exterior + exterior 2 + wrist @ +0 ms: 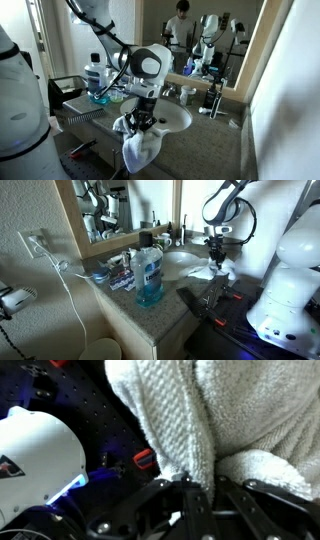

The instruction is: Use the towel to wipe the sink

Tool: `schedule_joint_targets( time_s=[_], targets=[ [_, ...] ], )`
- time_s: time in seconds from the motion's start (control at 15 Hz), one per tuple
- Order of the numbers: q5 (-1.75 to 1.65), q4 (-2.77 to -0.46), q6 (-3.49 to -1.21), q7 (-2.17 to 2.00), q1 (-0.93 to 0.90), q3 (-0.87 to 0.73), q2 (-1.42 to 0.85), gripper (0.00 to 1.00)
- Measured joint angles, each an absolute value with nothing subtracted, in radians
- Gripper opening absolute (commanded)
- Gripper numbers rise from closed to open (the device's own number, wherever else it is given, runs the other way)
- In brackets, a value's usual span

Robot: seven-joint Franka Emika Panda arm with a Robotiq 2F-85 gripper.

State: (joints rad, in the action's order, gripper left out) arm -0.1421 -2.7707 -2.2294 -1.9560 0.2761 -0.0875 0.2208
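My gripper (141, 122) is shut on a white towel (140, 145), which hangs down from the jaws at the front edge of the round white sink (172, 118). In an exterior view the gripper (215, 256) holds the towel (219, 269) just over the sink (186, 262) rim. In the wrist view the towel (190, 415) fills the upper frame, pinched between the black fingers (190, 485).
A blue mouthwash bottle (148, 275) and small toiletries (120, 275) stand on the granite counter (150, 315). A faucet (170, 91) and bottles (210, 100) sit behind the sink by the mirror. The robot's white base (285, 290) is close by.
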Motion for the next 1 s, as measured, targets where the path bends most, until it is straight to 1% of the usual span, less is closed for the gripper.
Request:
schedule_joint_targets(
  time_s=[0.2, 0.4, 0.67, 1.0],
  targets=[
    [-0.285, -2.771, -2.257, -2.044, 0.306, -0.089, 0.227, 0.07],
    [-0.309, -2.771, -2.312, -2.055, 0.283, -0.078, 0.229, 0.07],
    [-0.12, -2.771, -2.376, -1.976, 0.169, -0.055, 0.228, 0.07],
    [0.164, -2.772, -2.379, -1.811, 0.033, -0.021, 0.222, 0.07]
  ],
)
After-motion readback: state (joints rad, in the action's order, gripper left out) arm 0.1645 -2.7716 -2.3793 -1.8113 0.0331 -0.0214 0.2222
